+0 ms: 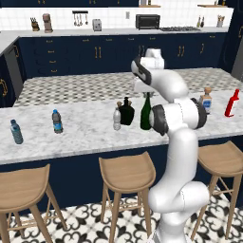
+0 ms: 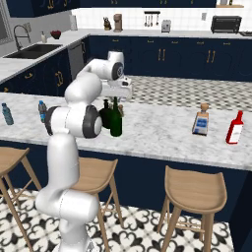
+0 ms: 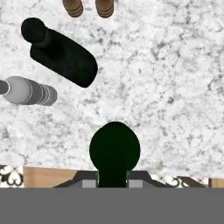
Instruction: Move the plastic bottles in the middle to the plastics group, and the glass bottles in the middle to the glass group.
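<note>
On marble counter [image 1: 90, 128], gripper [image 3: 112, 180] clamps green wine bottle [image 3: 114, 151]

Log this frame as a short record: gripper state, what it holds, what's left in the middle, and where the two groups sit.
gripper: shut on the green bottle's neck, from above
green bottle: upright on the counter, middle cluster
black bottle: upright, just left of the green bottle
grey bottle: upright, in front-left of the black bottle
shakers: two, behind the cluster
plastics group: two blue-label bottles at the counter's left end
glass group: clear bottle and red bottle at the right end
moved so far: nothing
</note>
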Robot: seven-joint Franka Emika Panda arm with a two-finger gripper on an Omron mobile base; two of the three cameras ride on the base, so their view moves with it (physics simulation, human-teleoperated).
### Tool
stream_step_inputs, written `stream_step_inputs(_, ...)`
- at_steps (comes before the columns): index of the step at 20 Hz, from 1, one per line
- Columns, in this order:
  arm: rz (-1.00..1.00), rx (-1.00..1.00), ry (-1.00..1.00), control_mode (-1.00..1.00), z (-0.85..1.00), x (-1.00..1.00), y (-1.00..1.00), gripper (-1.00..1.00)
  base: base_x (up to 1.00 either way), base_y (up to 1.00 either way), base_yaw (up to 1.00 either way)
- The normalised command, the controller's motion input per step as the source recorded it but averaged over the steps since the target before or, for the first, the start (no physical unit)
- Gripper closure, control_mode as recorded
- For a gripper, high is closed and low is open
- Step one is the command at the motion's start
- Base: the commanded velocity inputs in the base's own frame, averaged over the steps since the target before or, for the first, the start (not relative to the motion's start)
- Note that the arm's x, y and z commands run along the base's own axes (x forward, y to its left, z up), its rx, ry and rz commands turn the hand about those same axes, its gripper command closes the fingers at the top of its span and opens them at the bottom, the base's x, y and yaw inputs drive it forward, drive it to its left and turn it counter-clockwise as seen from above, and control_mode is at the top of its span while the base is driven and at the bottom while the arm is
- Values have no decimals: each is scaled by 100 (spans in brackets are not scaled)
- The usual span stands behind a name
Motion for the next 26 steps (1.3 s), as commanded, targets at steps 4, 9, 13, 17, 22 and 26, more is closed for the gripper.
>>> stream_step_inputs(4,-1,0,6,-100,0,-31,-100,100,0,0,0)
stream_step_inputs(9,0,0,4,-100,0,-21,-100,100,0,0,0)
stream_step_inputs(13,0,0,3,-100,0,-6,-94,100,0,0,0)
stream_step_inputs(17,-1,0,1,-100,0,0,-87,100,0,0,0)
stream_step_inputs(22,0,0,0,-100,4,10,-84,100,0,0,0)
stream_step_inputs(26,0,0,1,-100,9,6,-86,100,0,0,0)
